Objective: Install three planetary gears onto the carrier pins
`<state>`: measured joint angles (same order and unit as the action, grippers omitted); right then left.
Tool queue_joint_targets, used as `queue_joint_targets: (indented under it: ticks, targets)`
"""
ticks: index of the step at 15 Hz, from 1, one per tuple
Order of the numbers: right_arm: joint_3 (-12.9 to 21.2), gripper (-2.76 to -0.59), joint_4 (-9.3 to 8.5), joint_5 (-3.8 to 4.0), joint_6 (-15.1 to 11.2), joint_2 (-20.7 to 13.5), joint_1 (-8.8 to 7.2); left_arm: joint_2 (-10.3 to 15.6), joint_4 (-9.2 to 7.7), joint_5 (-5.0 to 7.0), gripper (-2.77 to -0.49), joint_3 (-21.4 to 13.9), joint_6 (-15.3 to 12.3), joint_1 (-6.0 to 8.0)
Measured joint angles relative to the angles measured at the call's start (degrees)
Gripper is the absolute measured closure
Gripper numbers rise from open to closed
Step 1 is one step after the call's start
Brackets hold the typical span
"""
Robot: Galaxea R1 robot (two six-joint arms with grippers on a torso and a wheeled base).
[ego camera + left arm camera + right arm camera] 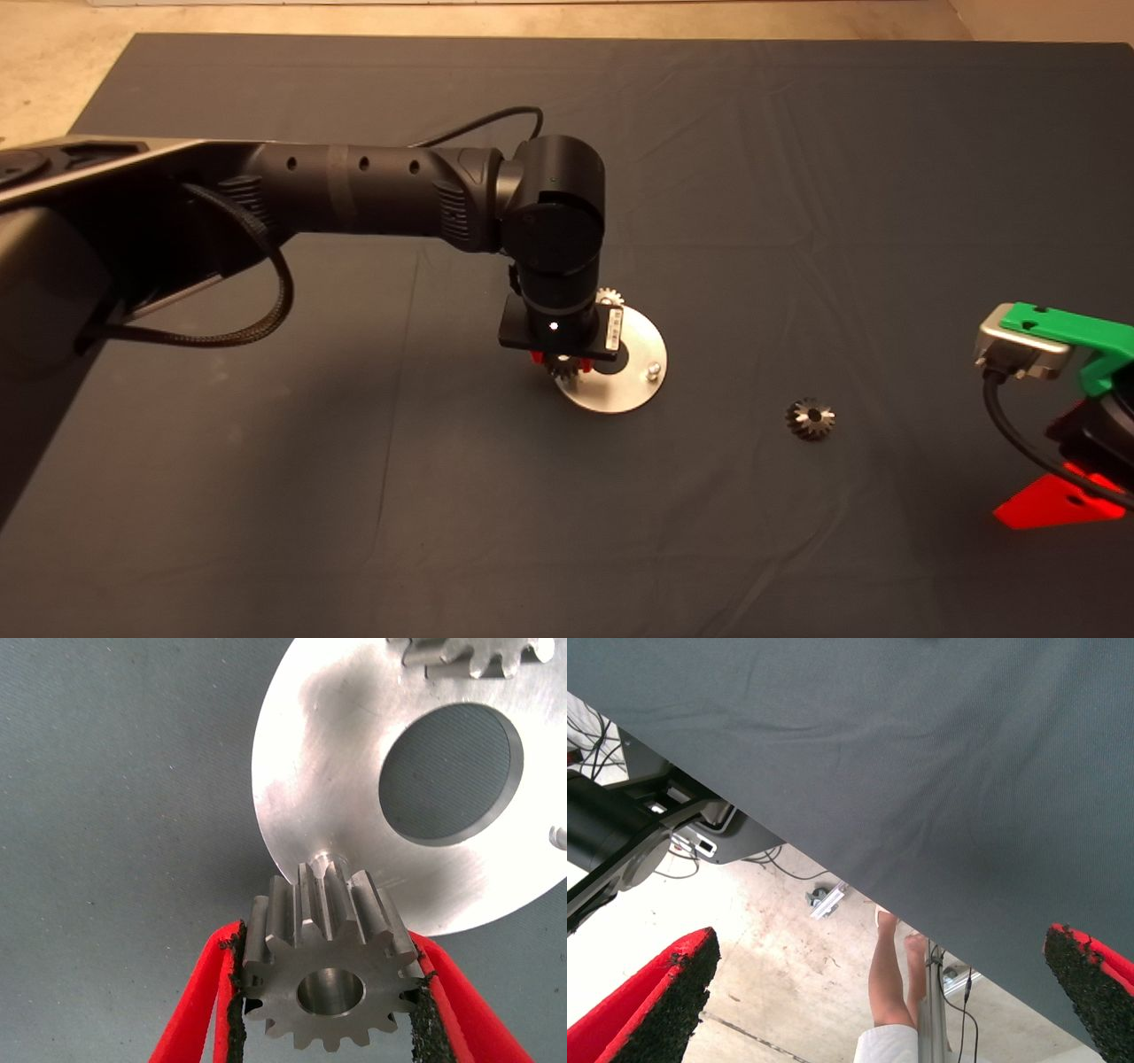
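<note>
Head view is showing a dark grey fabric mat (797, 177) carrying a flat round shiny metal disc (638, 390) with a large centre hole near the middle. A small silver-grey spur gear (609, 297) is sitting at the disc's 12 o'clock edge, half hidden by the black left arm (372, 190), whose wrist is blocking much of the disc. One bare silver pin (654, 369) is standing at the disc's 3 o'clock side. A darker toothed gear (810, 419) is lying alone on the mat, well apart at the disc's 4 o'clock.

The left gripper (328, 992) is hanging over the disc's 8 o'clock rim, its red fingers (208, 992) closing narrowly on a silver-grey metal gear (328, 970) by its teeth; a pin (321, 859) is showing just beyond that gear.

The right gripper (877, 992) is waiting at the mat's 4 o'clock edge, fingers spread wide and holding nothing; a person's legs (890, 974) are showing beyond the mat.
</note>
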<state>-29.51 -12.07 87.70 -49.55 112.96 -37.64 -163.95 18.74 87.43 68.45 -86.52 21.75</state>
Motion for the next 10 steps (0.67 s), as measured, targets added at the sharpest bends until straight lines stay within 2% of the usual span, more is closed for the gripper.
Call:
queue_joint_targets:
  ticks: [10]
  targets:
    - [0.1,-2.73,0.00,0.00,0.0,-0.1,0.00,0.1,0.09,0.00,-0.94,-0.8,-0.2,-0.34]
